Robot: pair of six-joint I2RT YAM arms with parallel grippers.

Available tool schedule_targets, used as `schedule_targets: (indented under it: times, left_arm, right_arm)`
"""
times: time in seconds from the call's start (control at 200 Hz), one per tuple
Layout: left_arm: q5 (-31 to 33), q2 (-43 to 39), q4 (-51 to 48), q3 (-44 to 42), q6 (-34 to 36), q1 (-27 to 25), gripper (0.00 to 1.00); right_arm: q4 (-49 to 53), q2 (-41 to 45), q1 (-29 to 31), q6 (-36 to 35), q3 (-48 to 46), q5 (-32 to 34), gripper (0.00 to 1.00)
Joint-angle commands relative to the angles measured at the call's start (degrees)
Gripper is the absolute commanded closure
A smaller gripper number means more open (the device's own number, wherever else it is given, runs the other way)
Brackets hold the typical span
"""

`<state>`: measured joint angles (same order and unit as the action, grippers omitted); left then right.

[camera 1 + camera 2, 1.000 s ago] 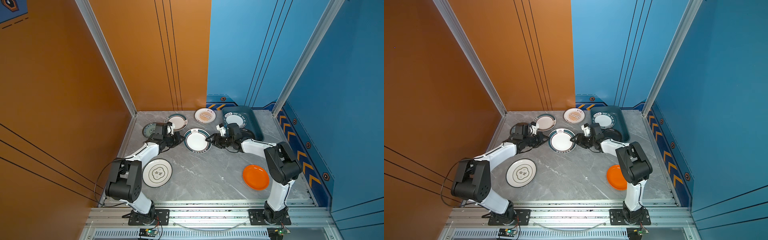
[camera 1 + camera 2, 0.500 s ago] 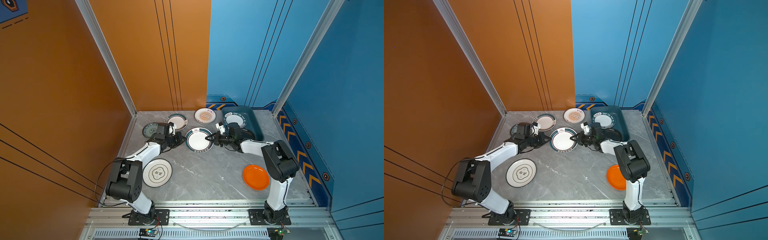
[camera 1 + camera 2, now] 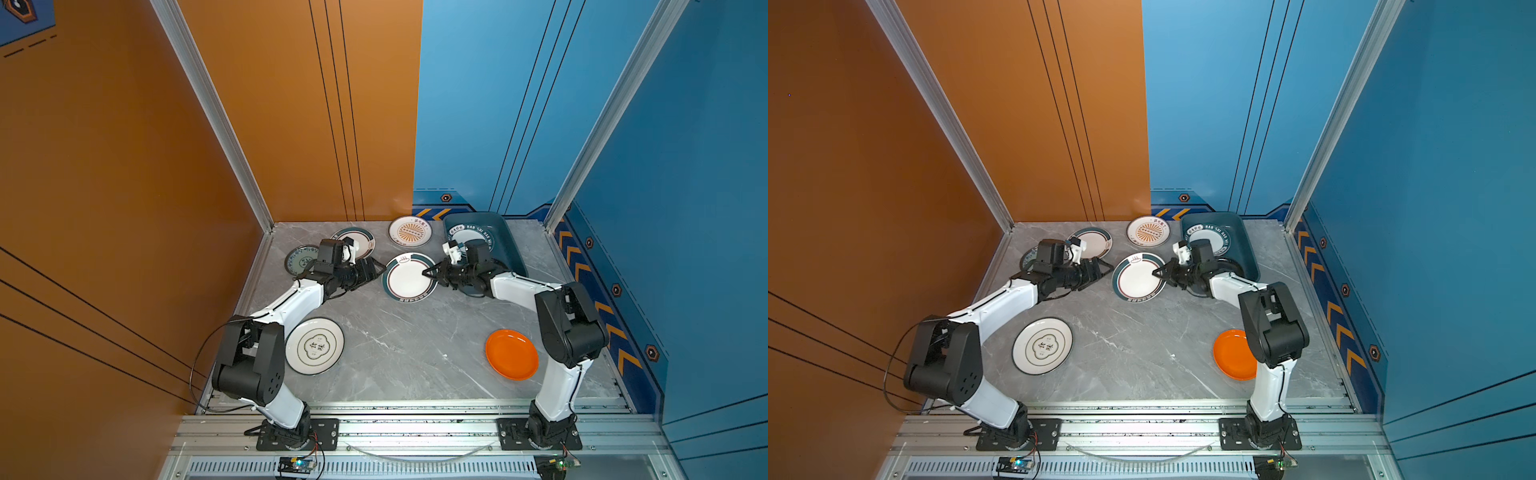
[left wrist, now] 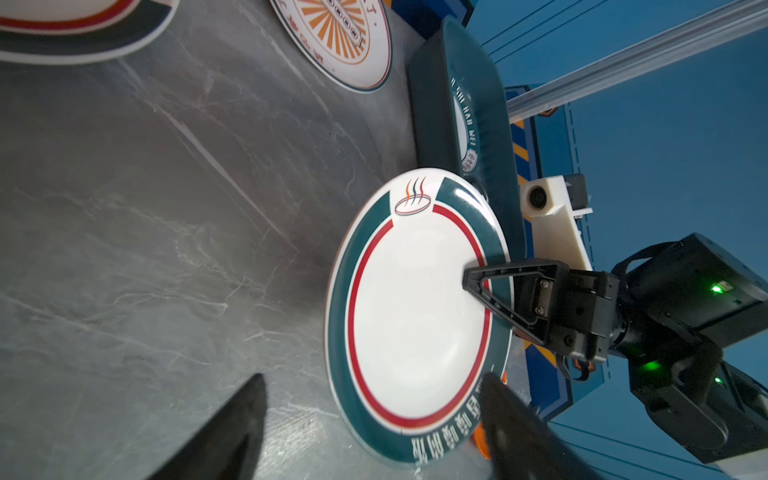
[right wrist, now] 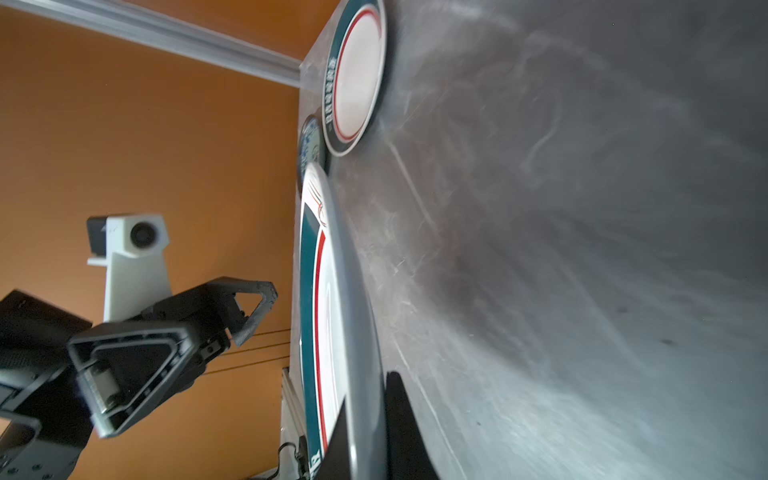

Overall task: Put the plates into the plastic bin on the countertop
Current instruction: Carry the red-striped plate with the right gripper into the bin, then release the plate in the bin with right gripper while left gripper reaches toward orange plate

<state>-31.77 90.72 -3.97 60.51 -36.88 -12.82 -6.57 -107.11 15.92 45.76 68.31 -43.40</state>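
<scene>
A white plate with a dark green rim (image 3: 409, 276) (image 3: 1139, 276) is held up over mid-countertop. My right gripper (image 3: 427, 273) (image 3: 1156, 273) is shut on its right rim; in the right wrist view the rim (image 5: 353, 332) sits between the two fingers of that gripper (image 5: 365, 424). The plate is raised off the countertop (image 3: 407, 345). My left gripper (image 3: 377, 268) (image 4: 374, 415) stands open just left of the plate (image 4: 415, 316), holding nothing. The plastic bin (image 3: 509, 245) (image 3: 1241, 241) at the back right holds a white plate with a lettered rim (image 3: 473, 241).
More plates lie on the countertop: green-rimmed (image 3: 359, 241), teal patterned (image 3: 299, 259) and orange sunburst (image 3: 410, 231) at the back, cream (image 3: 314, 346) front left, orange (image 3: 512, 354) front right. Walls close the back and sides, and an aluminium rail (image 3: 407, 405) edges the front.
My right gripper closed on the plate's right rim. After that my left gripper opened and let go of the left rim. The plate shifted slightly to the right.
</scene>
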Motion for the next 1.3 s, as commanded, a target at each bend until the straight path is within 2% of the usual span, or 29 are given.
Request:
schedule_targets:
  times: [0.0,0.21,0.335,0.546,0.776,1.122,1.182,1.292]
  left_arm:
    - [1.06,-2.04,-3.06,1.11,2.99,0.06,0.02]
    - [1.43,-2.81,-4.44,1.60,4.20,-0.77,0.02]
    - [1.54,-3.28,-4.91,1.63,5.23,-2.56,0.02]
    - [2.40,-3.60,-6.40,2.63,8.05,-8.39,0.02]
    - [3.12,-3.03,-8.96,2.86,8.75,-11.04,0.02]
    - [2.76,-1.33,-9.13,3.49,8.85,-11.61,0.02]
    - [2.85,-1.31,-9.13,3.46,8.85,-11.63,0.02]
    - [2.85,-1.14,-9.13,3.41,8.76,-11.70,0.02]
  right_arm:
    - [13.40,4.98,-6.12,-8.09,8.24,5.31,1.00]
    - [26.26,1.38,-15.80,-11.16,21.76,14.17,1.00]
    - [31.14,-4.57,-17.61,-12.52,31.23,19.68,1.00]
    - [37.08,-15.80,-17.77,-13.33,45.50,24.89,1.00]
    - [36.66,-19.94,-17.68,-13.24,45.42,27.04,1.00]
    - [37.03,-26.89,-17.94,-11.98,48.12,28.05,1.00]
    - [37.67,-28.12,-18.02,-11.84,48.98,28.59,0.95]
    - [37.75,-30.00,-18.42,-11.31,49.68,28.62,0.92]
